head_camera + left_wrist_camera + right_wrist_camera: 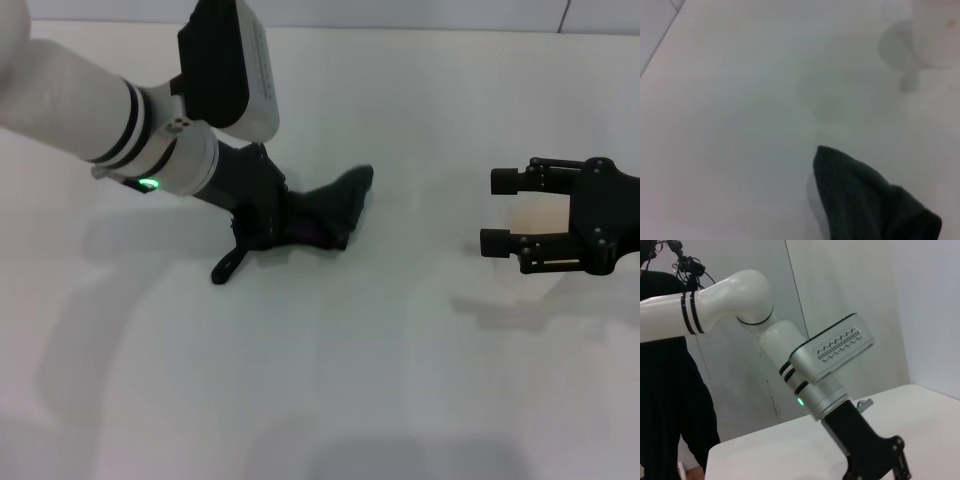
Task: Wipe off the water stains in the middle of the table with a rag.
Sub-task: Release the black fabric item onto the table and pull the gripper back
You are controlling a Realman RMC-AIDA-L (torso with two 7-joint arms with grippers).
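Observation:
In the head view my left gripper [285, 222] is low over the white table [400, 380], left of the middle, shut on the dark green-black rag [340, 198]. The rag lies on the table and stretches to the right of the gripper. A dark strip [225, 266] sticks out on the gripper's near left side. The left wrist view shows a corner of the rag [865, 200] on the table [740, 125]. No orange-brown water stain shows in any view. My right gripper [498, 211] hovers at the right with its fingers wide apart.
A white cup [543, 216] stands between the right gripper's fingers and shows in the left wrist view [935, 30]. The right wrist view shows my left arm [830, 365] and a person in black [665, 390] beyond the table [765, 450].

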